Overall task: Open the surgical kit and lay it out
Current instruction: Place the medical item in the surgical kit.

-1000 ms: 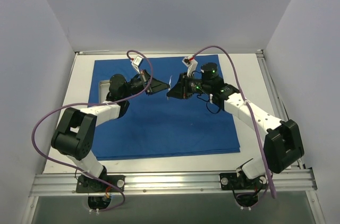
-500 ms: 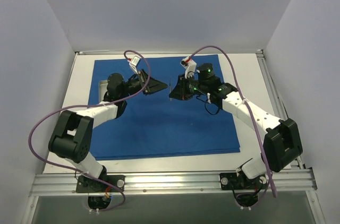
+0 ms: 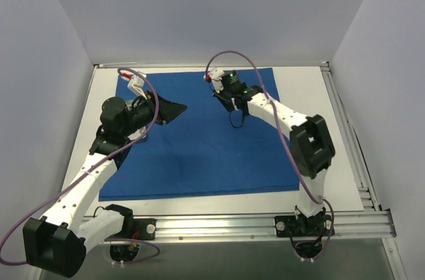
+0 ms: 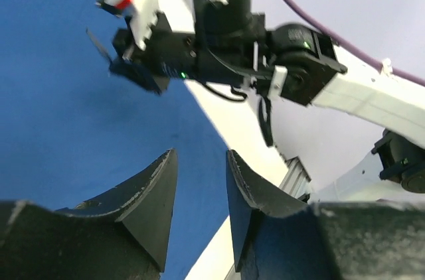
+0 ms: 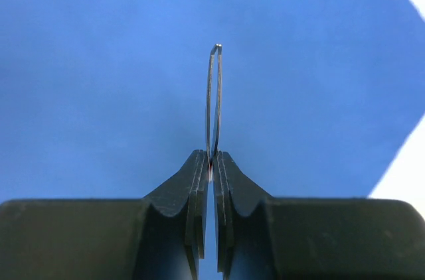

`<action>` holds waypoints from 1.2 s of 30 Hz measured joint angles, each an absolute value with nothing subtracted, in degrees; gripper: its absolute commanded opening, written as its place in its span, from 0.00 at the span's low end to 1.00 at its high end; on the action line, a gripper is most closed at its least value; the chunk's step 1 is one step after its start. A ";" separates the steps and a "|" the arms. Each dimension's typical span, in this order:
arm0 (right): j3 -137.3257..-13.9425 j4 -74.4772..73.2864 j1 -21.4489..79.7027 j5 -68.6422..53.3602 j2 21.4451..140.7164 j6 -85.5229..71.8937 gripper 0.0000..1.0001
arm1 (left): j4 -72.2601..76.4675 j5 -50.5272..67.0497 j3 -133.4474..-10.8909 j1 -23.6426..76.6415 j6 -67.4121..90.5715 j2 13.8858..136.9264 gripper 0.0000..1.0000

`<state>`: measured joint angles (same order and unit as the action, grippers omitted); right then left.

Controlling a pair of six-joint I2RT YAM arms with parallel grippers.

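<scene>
Surgical kit wrap, royal-blue cloth [image 3: 199, 154]: lying spread flat over the white table [image 3: 319, 101].
Right gripper [image 5: 211, 155]: pinching a thin metal instrument [image 5: 214, 94] tight, pointing it out over the cloth's far part.
Left gripper [image 4: 200, 155]: hovering over the cloth's left side, fingers sitting slightly apart, empty.

No writing, brand, number or sign can be read in any view. The right white tag [image 3: 213, 76] on the right arm [image 3: 279, 111] and the left white tag [image 3: 137, 83] on the left arm [image 3: 85, 182] are too small to show print.
</scene>
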<state>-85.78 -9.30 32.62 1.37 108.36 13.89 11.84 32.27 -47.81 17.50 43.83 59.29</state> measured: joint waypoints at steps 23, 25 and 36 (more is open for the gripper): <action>-113.14 -12.01 22.79 14.00 134.26 72.34 0.00 | 0.36 31.33 -46.94 18.11 36.77 63.22 0.44; -115.79 -11.62 22.81 13.32 136.00 74.11 0.00 | 0.38 31.51 -46.94 18.33 36.77 63.48 0.43; -117.45 -11.38 22.85 9.17 143.39 77.34 0.00 | 0.14 31.90 -46.96 18.79 36.32 63.92 0.43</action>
